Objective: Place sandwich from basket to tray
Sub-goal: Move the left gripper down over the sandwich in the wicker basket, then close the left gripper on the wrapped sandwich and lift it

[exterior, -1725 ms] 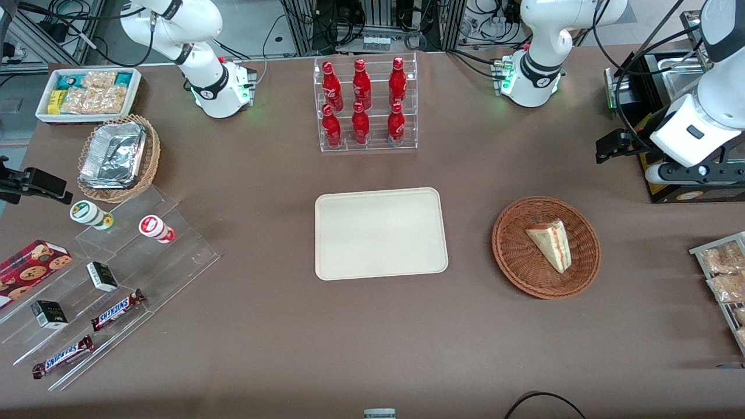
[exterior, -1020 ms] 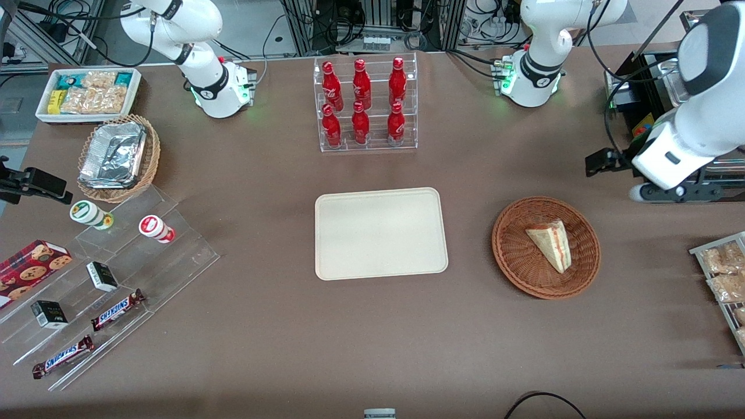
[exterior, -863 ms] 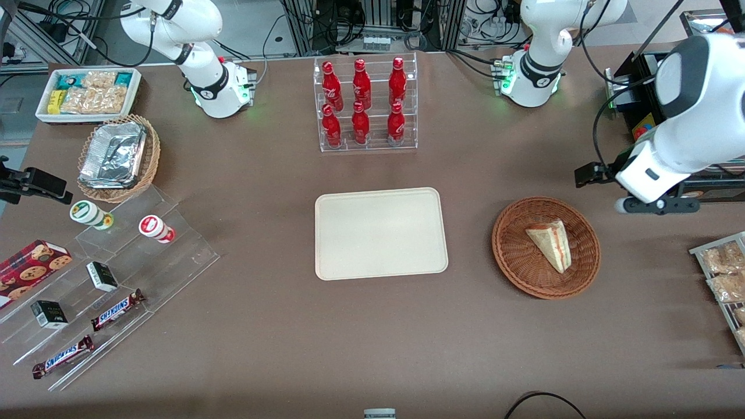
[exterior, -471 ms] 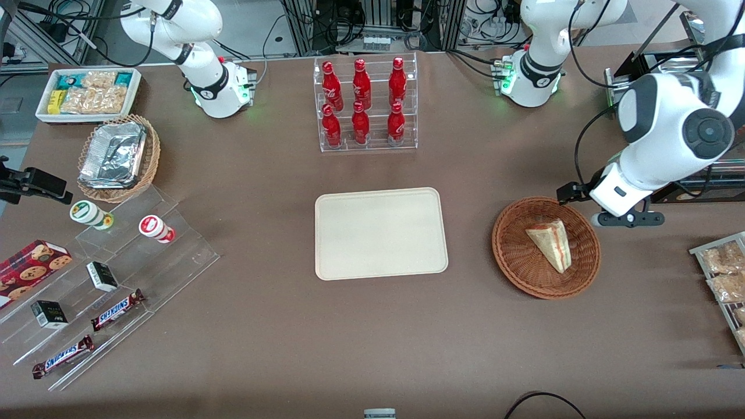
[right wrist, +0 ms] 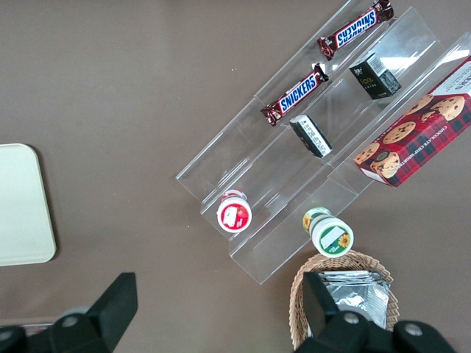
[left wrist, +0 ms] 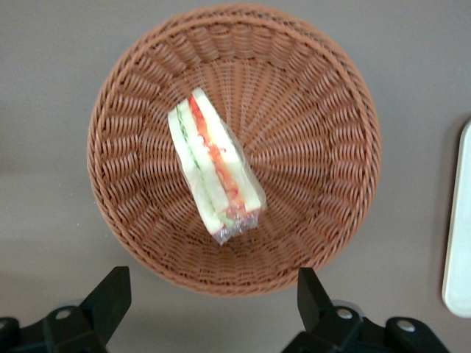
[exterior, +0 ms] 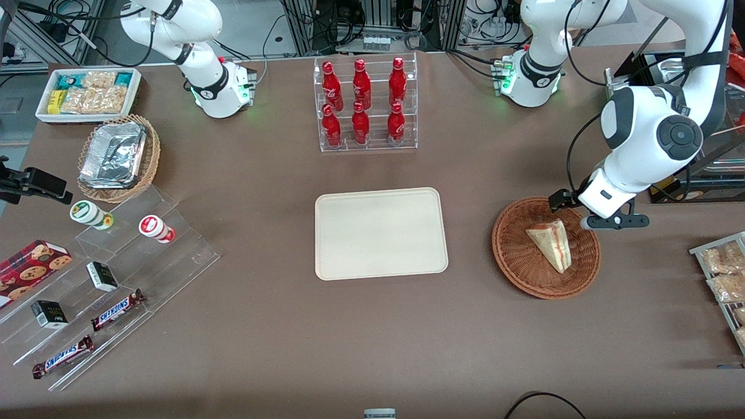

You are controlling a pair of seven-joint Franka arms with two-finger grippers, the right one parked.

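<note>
A wrapped sandwich (left wrist: 215, 175) is seen lying in a round woven basket (left wrist: 324, 95). The gripper (left wrist: 210, 301) is held above the basket's rim, fingers (left wrist: 110, 298) spread wide apart.

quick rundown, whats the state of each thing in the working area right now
Wrapped triangular sandwich: lying in the basket, ungrasped.
Reddish-brown round wicker basket: on the table, holding the sandwich.
Cream rectangular plastic tray: bare.
Left gripper: fingers open, above the basket's rim.

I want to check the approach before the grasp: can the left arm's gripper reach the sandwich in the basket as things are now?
Probably yes. The gripper is open above the basket, and nothing covers the sandwich, which lies alone in it.
</note>
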